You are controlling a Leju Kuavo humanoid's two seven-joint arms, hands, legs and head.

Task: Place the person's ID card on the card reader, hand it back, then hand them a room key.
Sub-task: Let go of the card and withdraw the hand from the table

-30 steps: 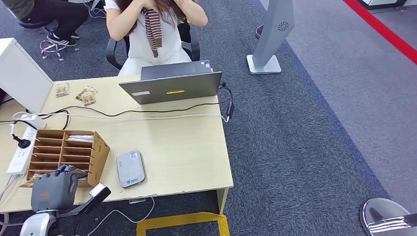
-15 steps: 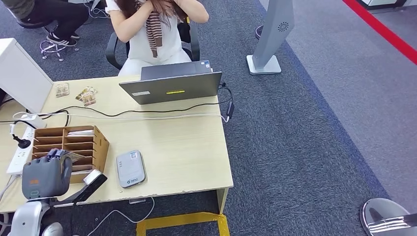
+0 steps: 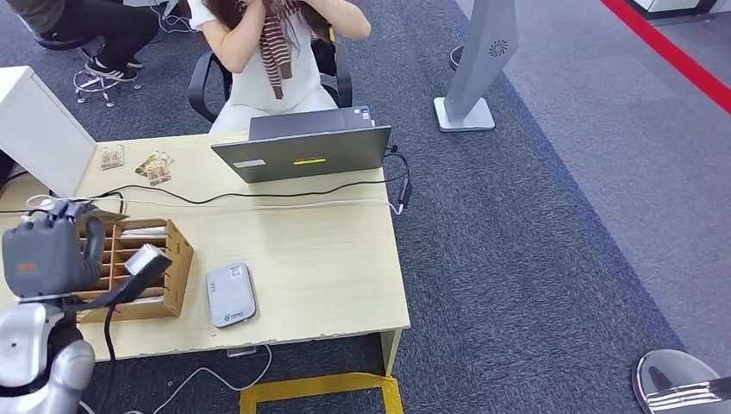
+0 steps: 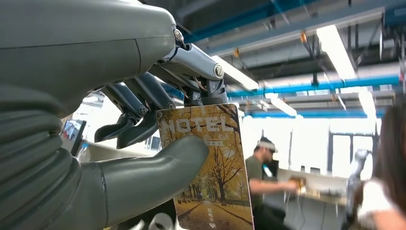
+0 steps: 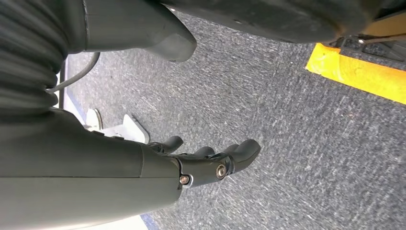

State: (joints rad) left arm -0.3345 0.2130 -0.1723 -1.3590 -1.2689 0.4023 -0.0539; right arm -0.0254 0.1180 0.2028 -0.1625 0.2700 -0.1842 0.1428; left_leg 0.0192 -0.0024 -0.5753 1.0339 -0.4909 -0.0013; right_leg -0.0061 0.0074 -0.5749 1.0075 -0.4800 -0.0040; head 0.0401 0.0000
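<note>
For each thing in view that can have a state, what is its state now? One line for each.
left hand: raised, pinches the room key
room key: held upright, clear of the organizer
right hand: holds nothing, fingers loosely curled, hangs over the floor
card reader: flat on the desk, nothing on it
laptop: open, facing the person
wooden organizer: on the desk, papers in some slots

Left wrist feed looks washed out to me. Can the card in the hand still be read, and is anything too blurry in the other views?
Left wrist view: windows blow out white, but the key card stays sharp, HOTEL legible. Head view: evenly lit, left hand motion-blurred. Right wrist view: carpet softly blurred, right hand clear.
</note>
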